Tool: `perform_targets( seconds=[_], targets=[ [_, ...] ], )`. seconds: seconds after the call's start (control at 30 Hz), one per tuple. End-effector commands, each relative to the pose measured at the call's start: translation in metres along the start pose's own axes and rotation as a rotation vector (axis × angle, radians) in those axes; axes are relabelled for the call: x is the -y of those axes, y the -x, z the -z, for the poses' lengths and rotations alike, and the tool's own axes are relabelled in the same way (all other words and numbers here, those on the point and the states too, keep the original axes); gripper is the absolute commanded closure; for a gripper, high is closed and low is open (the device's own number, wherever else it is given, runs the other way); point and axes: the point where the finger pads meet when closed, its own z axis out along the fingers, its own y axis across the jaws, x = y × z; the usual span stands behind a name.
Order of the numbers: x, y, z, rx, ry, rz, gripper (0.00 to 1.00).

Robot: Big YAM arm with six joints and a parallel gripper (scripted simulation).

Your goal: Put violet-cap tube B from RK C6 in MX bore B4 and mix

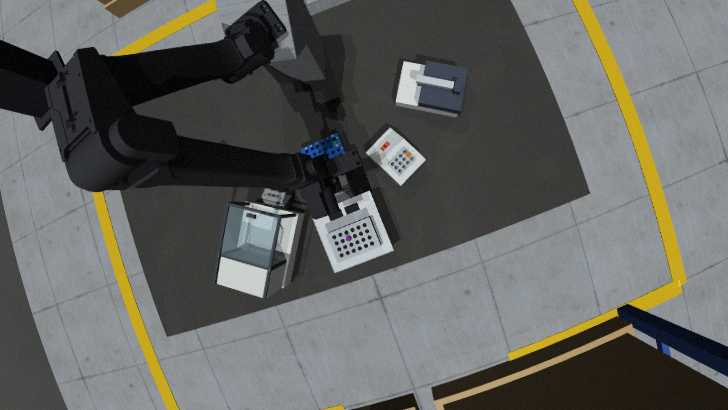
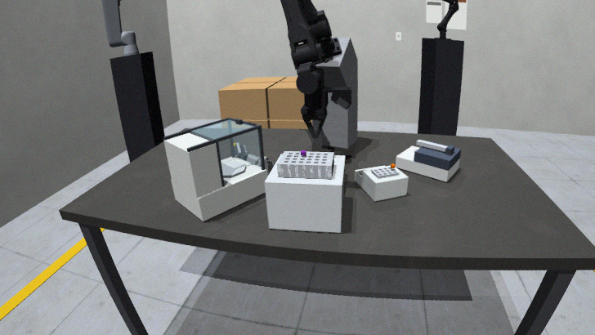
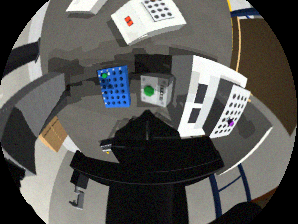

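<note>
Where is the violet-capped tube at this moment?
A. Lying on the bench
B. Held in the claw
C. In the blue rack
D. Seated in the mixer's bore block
D: the violet cap shows in a bore of the mixer's grey block, while the claw is shut on nothing.

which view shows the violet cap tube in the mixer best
The top view: the violet cap stands out among the mixer's dark bores. The exterior view shows it small, poking above the block. The wrist view shows only a tiny distorted dot.

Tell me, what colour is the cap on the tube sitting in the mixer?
Violet. The tube cap shows best in the top view.
</note>
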Motion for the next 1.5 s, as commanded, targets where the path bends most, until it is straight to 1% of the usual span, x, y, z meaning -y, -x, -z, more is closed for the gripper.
perform_targets(
  seconds=[0.0, 0.07, 0.1, 1.37, 1.4, 1.47],
  targets=[
    [0.004, 0.003, 0.009, 0.007, -0.017, 0.022, 1.00],
    [0.004, 0.003, 0.009, 0.007, -0.017, 0.022, 1.00],
    [0.006, 0.000, 0.004, 0.001, -0.017, 0.003, 1.00],
    [0.006, 0.000, 0.004, 0.001, -0.017, 0.003, 1.00],
    [0.001, 0.001, -0.001, 0.001, -0.008, 0.016, 1.00],
    [0.004, -0.003, -0.005, -0.005, -0.011, 0.006, 1.00]
  ],
)
